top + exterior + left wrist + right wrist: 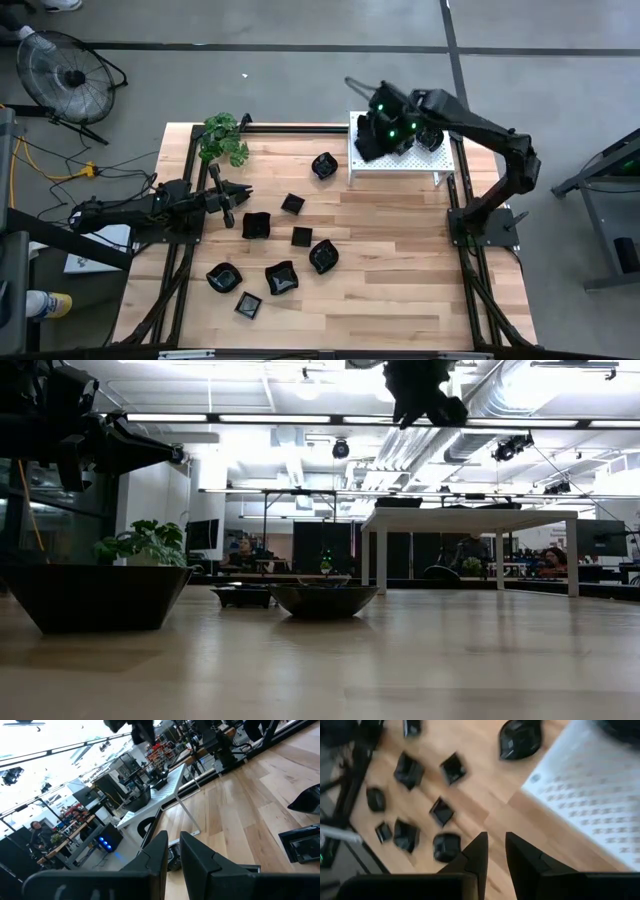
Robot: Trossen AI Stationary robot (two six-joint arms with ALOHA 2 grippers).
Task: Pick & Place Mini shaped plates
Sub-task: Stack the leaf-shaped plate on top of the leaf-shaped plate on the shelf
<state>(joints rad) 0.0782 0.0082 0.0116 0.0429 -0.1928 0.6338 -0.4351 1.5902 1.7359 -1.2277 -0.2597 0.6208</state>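
The table (400, 290) is pale wood laid in narrow planks, smooth with a soft sheen that mirrors the ceiling lights in the low view. Its frame (185, 270) looks like black metal bars. The mini shaped plates (281, 278) are black and glossy, catching small highlights on their rims. The rack (395, 165) is white and matt, its flat top pierced with rows of small holes, standing on thin white legs. Both arms look like dark matt plastic or metal; the left hand (173, 851) and right hand (496, 851) have smooth, dull black fingers. The plant (224, 138) has green leaves. The floor (290, 85) is smooth grey concrete.
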